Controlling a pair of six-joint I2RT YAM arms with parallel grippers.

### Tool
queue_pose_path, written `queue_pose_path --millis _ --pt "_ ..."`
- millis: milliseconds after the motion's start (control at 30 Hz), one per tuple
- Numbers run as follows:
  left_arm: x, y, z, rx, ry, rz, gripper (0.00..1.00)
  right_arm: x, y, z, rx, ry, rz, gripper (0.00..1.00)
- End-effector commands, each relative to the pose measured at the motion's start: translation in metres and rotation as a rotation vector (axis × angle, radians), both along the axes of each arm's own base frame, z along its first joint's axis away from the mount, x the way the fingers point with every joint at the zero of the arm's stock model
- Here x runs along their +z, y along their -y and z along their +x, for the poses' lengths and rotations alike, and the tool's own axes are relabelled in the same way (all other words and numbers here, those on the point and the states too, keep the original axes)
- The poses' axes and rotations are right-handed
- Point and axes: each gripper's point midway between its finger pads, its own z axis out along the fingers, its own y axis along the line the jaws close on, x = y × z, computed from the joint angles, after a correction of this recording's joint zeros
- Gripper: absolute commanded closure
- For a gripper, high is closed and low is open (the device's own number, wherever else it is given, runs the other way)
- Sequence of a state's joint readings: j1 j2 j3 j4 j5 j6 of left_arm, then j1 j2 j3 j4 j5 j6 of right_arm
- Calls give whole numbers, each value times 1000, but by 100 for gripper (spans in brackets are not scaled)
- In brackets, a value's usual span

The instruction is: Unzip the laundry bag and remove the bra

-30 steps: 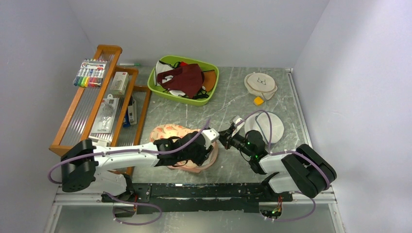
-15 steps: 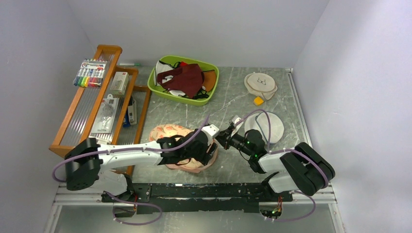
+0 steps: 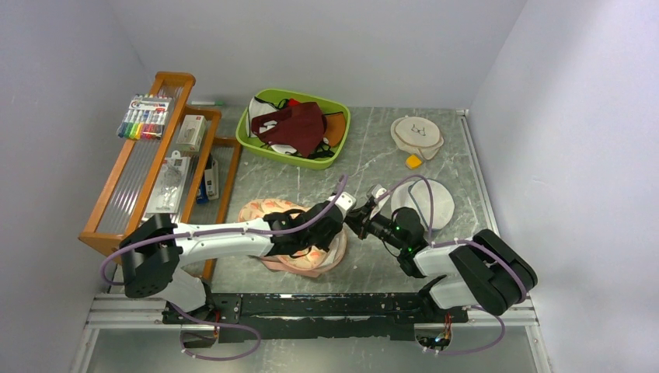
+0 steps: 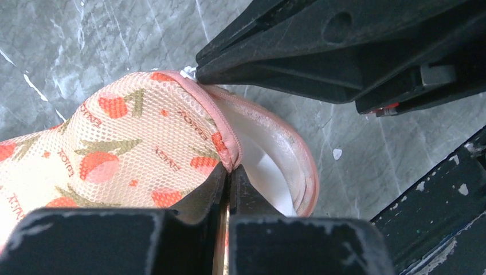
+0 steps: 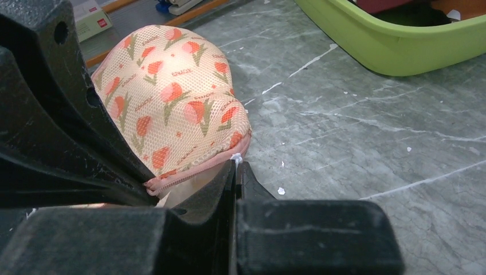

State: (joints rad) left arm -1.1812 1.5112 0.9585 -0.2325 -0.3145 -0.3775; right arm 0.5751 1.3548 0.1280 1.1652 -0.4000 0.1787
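The laundry bag (image 3: pixel 268 211) lies on the grey table, cream-peach with red-orange and green print and pink zip edging. It shows in the left wrist view (image 4: pixel 114 137) and the right wrist view (image 5: pixel 172 97). My left gripper (image 4: pixel 229 167) is shut on the bag's pink upper zip edge and holds it up. The zip gapes there, showing the pale inside and something white (image 4: pixel 269 175); I cannot tell if it is the bra. My right gripper (image 5: pixel 236 160) is shut on the small white zip pull (image 5: pixel 235 156) at the bag's right end. From above the grippers (image 3: pixel 351 220) meet there.
A green bin (image 3: pixel 293 128) with a maroon garment stands at the back. A round white mesh bag (image 3: pixel 429 203) lies under my right arm, a small cream disc (image 3: pixel 417 134) and a yellow piece (image 3: pixel 413 162) behind it. A wooden rack (image 3: pixel 167 155) with markers stands left.
My left arm has reached further back over the bag, closing on its zip edge. My right gripper has stayed at the bag's right end.
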Motion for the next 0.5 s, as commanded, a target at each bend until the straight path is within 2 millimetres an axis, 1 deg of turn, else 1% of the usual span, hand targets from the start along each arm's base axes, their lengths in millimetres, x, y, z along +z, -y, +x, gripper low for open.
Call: queue_pose_path --millis 0,133,233,300,367,467 --pt "8 -8 -5 -23 -7 -1 93 8 -1 6 -12 31 17 100" --pt "9 -15 -21 -145 -4 -7 93 3 -1 9 -22 12 10 100" --pt "19 -9 -35 -243 -9 -61 93 1 -2 10 -21 -1 8 100" --pt "26 -5 -40 -285 -6 -99 93 -2 -3 11 -21 -15 7 100" --pt "29 -2 -40 -290 1 -118 93 -2 -5 11 -15 -18 10 100" --pt "28 0 -32 -253 14 -105 93 -2 -3 13 -25 -12 4 100"
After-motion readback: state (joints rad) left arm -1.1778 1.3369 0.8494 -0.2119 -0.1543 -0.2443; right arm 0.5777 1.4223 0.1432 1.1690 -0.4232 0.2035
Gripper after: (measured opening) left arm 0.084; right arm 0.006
